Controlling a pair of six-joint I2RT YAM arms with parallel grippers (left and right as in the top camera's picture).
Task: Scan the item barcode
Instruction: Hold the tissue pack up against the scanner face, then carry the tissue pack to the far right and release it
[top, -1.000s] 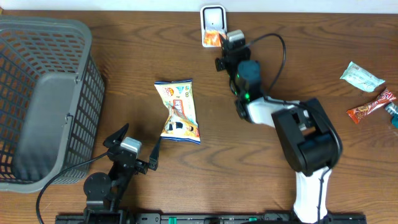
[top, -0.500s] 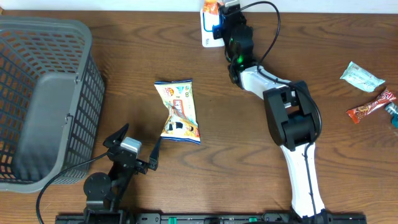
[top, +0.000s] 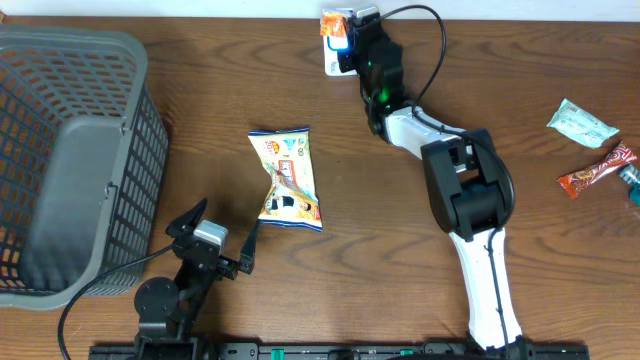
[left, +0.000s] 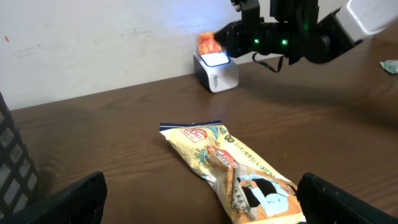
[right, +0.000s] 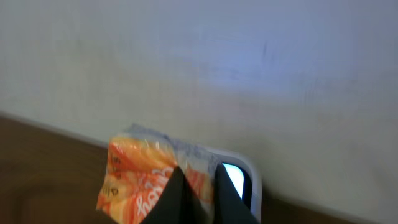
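packet first: your right gripper (top: 341, 32) is clamped nearly flat on an orange packet (right: 142, 177), its two dark fingers (right: 177, 193) pinching the packet's lower edge. it holds the packet up at the far edge of the table (top: 420, 260), right over the white scanner (left: 217, 71), whose window glows blue-white (from the right wrist view you see that window just behind the packet's right side). whether the packet touches the scanner, you cannot tell.

your left gripper (top: 228, 217) sits near the front edge with its jaws spread as wide as they go and nothing between them. a yellow snack bag (top: 285, 180) lies flat just ahead of it, apart from both fingers. the grey basket (top: 60, 45) stands at the left. three more wrappers (top: 582, 122) lie at the far right, well apart from the arms.
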